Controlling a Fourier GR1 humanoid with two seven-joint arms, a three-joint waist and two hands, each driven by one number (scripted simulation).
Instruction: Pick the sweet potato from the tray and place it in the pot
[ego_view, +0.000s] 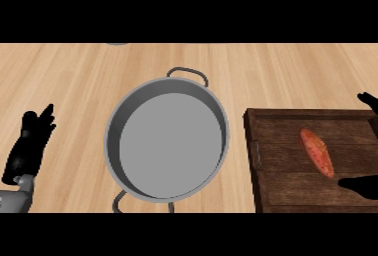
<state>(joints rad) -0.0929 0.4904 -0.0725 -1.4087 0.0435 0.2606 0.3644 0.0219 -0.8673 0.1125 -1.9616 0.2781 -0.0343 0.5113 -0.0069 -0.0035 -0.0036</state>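
On the dark wooden tray (288, 196) at your right, the sweet potato (317, 152) lies flat. Its long axis runs near to far, and the far tip leans slightly toward the grey pot (173, 86). You see the right hand (362, 186) only at the view's right edge, spread open, with the potato just left of the gap and untouched. Your left hand (29, 145) rests by the left edge, fingers straight and pointing up.
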